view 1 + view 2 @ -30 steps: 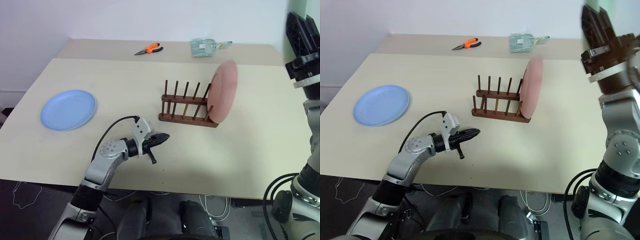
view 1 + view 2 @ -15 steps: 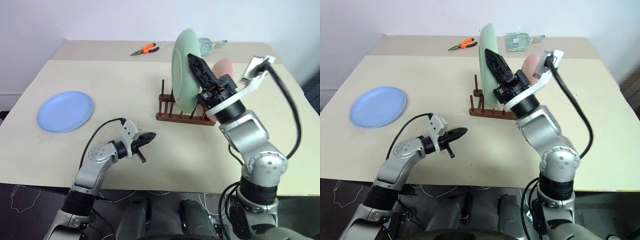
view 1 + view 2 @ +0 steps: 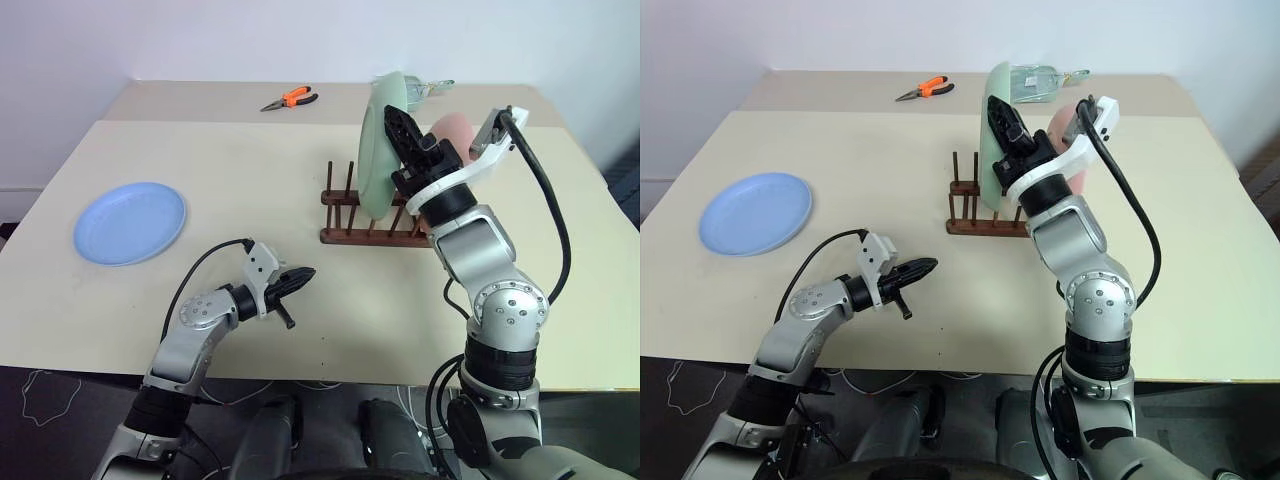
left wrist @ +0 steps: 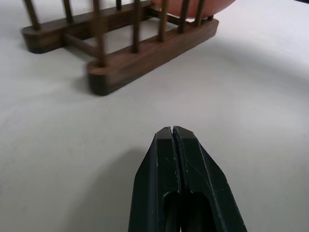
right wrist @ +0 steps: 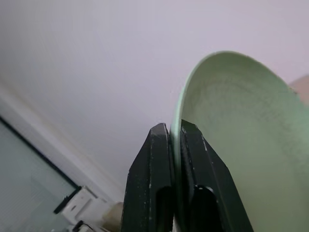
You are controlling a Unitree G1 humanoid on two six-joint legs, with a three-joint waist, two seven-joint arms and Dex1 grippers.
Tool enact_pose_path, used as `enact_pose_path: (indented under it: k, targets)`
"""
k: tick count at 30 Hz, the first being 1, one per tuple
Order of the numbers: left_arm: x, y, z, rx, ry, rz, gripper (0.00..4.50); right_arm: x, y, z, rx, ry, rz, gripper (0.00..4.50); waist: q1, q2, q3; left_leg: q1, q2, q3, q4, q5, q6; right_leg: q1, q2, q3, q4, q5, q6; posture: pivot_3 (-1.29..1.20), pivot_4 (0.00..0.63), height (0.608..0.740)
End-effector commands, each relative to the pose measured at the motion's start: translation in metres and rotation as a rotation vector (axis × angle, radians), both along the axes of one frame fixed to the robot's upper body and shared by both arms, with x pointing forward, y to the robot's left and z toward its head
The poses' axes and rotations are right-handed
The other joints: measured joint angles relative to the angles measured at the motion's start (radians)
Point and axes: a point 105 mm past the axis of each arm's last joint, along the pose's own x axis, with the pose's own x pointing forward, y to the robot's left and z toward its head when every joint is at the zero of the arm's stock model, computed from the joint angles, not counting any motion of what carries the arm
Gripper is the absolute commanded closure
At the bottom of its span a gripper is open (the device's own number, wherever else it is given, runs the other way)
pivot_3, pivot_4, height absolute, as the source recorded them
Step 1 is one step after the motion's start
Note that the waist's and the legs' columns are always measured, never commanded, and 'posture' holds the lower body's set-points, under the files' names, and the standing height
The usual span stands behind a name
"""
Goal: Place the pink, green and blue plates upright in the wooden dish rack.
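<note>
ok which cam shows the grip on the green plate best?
Right wrist view: the right gripper jaws pinch the green plate rim edge-on. Both eye views show the plate upright over the wooden dish rack, grip partly hidden by the fingers. Left wrist view adds nothing on it.

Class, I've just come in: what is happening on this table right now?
The right gripper is shut on the green plate's rim, holding it upright above the wooden dish rack. The pink plate already stands in the rack. The blue plate lies flat on the table. The left gripper is shut and empty.
</note>
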Motion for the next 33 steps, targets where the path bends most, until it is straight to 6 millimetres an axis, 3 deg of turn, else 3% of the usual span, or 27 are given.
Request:
enact_pose_path:
  k: [1, 7, 13, 26, 29, 32, 33]
  targets:
    - [-0.003, -0.004, 0.009, -0.016, -0.03, -0.02, 4.5, -0.018, 0.004, 0.028, 0.05, -0.119, 0.086, 4.44, -0.001, 0.0, 0.0, 0.0, 0.0, 0.0, 0.0, 0.0, 0.0, 0.0, 0.0, 0.0, 0.0, 0.0, 0.0, 0.0, 0.15, 0.738]
    - [-0.005, -0.004, 0.007, -0.012, -0.02, -0.024, 4.5, -0.036, 0.011, 0.044, 0.05, -0.201, 0.17, 4.44, -0.004, 0.0, 0.0, 0.0, 0.001, 0.0, 0.0, 0.0, 0.0, -0.001, 0.0, 0.0, 0.001, 0.0, 0.0, 0.0, 0.15, 0.738]
    - [-0.006, -0.006, 0.006, -0.012, -0.015, -0.03, 4.5, -0.029, -0.001, 0.053, 0.061, -0.214, 0.123, 4.44, -0.003, 0.0, 0.0, 0.0, 0.001, 0.0, 0.0, 0.0, 0.0, -0.001, 0.0, 0.0, 0.001, -0.001, -0.002, 0.0, 0.15, 0.738]
    - [-0.008, -0.006, 0.005, -0.012, -0.009, -0.031, 4.5, 0.008, -0.017, 0.008, 0.016, -0.028, 0.002, 4.44, -0.003, 0.0, 0.0, 0.0, 0.001, 0.0, 0.0, 0.0, 0.0, -0.001, 0.0, 0.0, 0.001, -0.002, -0.003, 0.0, 0.15, 0.738]
    - [-0.009, -0.005, 0.006, -0.013, -0.008, -0.031, 4.5, 0.014, -0.019, 0.001, -0.017, -0.002, -0.019, 3.46, -0.004, 0.0, 0.0, 0.0, 0.001, 0.0, 0.0, 0.0, 0.0, -0.001, 0.0, 0.0, 0.001, -0.002, -0.003, 0.0, 0.15, 0.738]
    - [-0.013, -0.006, 0.005, -0.031, 0.025, -0.049, 4.5, 0.015, -0.019, 0.005, -0.084, -0.039, -0.04, 1.92, -0.003, 0.0, 0.0, 0.0, 0.001, 0.0, 0.0, 0.0, 0.0, -0.001, 0.0, 0.0, 0.001, -0.002, -0.003, 0.0, 0.15, 0.738]
    - [-0.013, -0.006, 0.006, -0.033, 0.031, -0.054, 4.26, 0.016, -0.018, 0.007, -0.125, -0.059, -0.056, 1.38, -0.002, 0.0, 0.0, 0.0, 0.001, 0.0, 0.0, 0.0, 0.0, -0.001, 0.0, 0.0, 0.001, -0.002, -0.003, 0.0, 0.15, 0.738]
